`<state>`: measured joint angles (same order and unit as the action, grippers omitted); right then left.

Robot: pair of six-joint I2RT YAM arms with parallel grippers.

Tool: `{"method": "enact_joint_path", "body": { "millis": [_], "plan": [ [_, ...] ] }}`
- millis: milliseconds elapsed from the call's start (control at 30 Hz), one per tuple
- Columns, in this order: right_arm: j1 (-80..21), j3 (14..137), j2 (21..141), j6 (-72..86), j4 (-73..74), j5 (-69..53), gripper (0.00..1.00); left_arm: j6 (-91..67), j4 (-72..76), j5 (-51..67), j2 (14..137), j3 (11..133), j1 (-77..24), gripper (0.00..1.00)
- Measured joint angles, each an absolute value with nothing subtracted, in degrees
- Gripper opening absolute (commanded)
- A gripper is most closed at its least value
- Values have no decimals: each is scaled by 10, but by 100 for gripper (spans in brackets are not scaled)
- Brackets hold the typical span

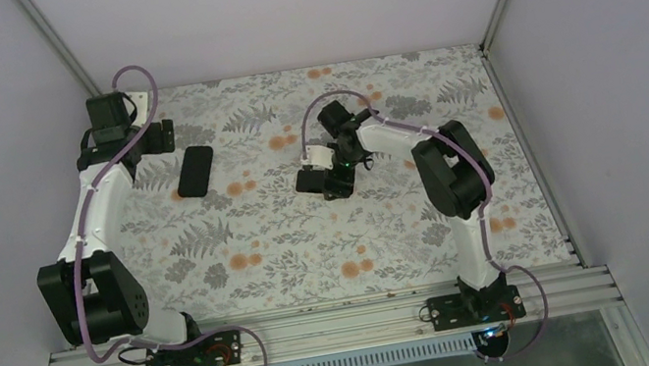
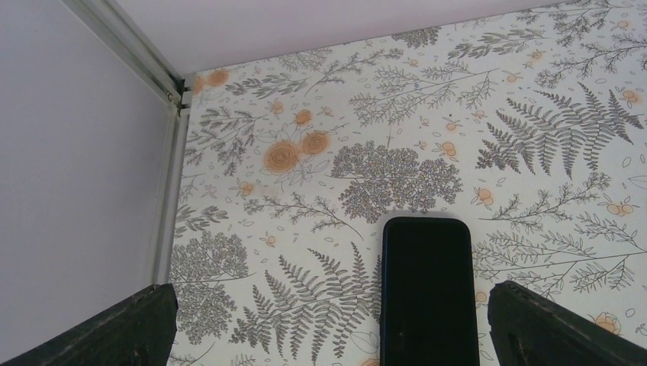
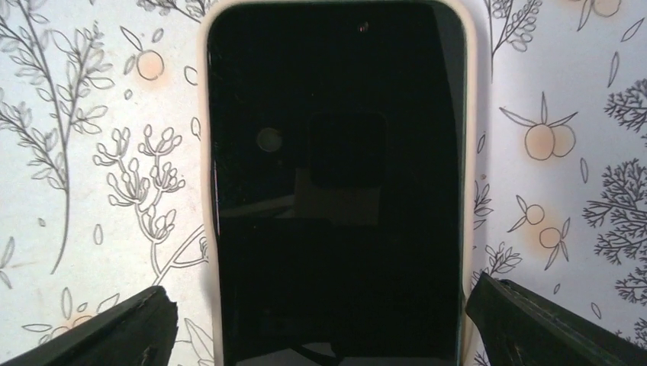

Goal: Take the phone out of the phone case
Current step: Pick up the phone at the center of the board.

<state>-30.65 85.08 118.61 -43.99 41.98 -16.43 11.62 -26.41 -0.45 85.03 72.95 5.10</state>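
**Desk:** Where is the phone?

**Photographer:** It lies flat on the flowered bench, dark screen up, seated in its pale case. The rim of the case shows along both long sides and around the top. It sits directly beneath the right end effector, a little right of the bench's middle. From overhead the arm hides most of it.

**Desk:** How does it lie against the fingers?

**Photographer:** In the right wrist view its long axis runs straight away from the camera. The two fingers stand wide apart, one on either long edge, and neither appears to touch it. A closing move would probably pinch it across its width.

**Desk:** And the other arm?

**Photographer:** The left end effector, also spread wide and holding nothing, hangs near the far left corner, well apart from the cased phone. A dark slab lies on the bench, below and clear of its fingers. I cannot tell whether it is a handset or a cover.

**Desk:** So which arm is nearer?

**Photographer:** The right, clearly.
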Motion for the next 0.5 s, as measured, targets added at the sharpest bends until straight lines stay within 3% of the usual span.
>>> {"method": "enact_joint_path", "body": {
  "millis": [300, 500],
  "plan": [
    [-307, 766, 1142, -450, 346, -104, 100, 116, -264, -2, 850, 729, 51, 100],
    [-307, 782, 1138, -463, 355, -83, 100, 116, -264, -1, 850, 729, 51, 100]
  ]
}}
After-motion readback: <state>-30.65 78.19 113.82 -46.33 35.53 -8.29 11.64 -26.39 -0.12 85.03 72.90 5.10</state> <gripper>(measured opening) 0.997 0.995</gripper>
